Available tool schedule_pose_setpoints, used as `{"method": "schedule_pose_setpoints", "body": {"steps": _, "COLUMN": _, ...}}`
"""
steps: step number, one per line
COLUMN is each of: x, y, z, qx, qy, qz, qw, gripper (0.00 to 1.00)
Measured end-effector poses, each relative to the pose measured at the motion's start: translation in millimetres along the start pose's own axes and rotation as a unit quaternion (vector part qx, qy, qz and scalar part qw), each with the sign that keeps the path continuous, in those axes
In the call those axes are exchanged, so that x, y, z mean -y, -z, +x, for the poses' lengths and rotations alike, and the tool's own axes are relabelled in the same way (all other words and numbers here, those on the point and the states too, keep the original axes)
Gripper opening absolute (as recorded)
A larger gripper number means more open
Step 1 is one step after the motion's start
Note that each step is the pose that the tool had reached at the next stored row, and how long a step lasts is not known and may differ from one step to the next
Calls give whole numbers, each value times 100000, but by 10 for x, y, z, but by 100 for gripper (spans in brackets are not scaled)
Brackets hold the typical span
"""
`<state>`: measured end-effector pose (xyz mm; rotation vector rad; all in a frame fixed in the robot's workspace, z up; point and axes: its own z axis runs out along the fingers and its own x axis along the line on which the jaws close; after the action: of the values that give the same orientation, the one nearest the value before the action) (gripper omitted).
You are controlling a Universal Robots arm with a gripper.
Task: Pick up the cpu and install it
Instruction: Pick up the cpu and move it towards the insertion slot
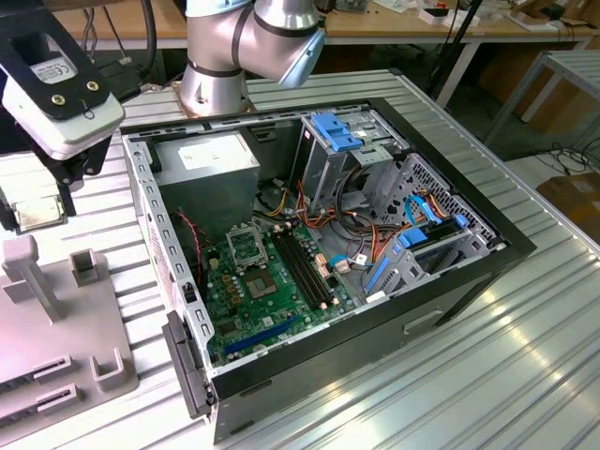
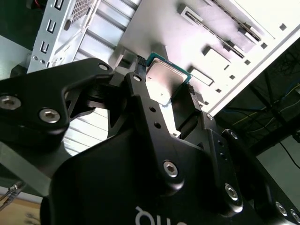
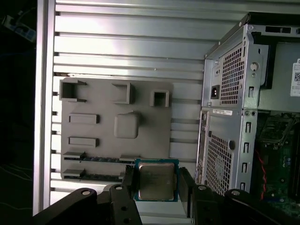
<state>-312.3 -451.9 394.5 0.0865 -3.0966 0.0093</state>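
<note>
My gripper (image 3: 157, 183) is shut on the cpu (image 3: 156, 180), a pale silvery square with a green rim, gripped by two opposite edges between black fingers (image 3: 129, 183). In the second wrist view the cpu (image 2: 164, 78) sits between the fingertips of the gripper (image 2: 164, 86). In the exterior view the gripper (image 1: 36, 208) hangs at the exterior view's left with the cpu (image 1: 37, 216) raised above the grey fixture plate (image 1: 56, 328), well apart from the open computer case (image 1: 506, 246). The black-and-metal socket (image 1: 246, 247) lies on the green motherboard (image 1: 281, 309) inside the case.
The fixture plate (image 3: 98, 154) has raised blocks and slots. Inside the case are a power supply (image 1: 211, 164), blue drive brackets (image 1: 339, 131), loose cables (image 1: 361, 244) and memory slots (image 1: 305, 267). The case wall (image 3: 229, 108) stands beside the plate. The arm's base (image 1: 220, 56) is behind the case.
</note>
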Motion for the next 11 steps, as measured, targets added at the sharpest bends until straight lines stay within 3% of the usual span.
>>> {"method": "schedule_pose_setpoints", "body": {"steps": 11, "x": 10, "y": 8, "z": -181, "qx": 1, "qy": 0, "qz": -1, "qw": 100000, "gripper": 47}}
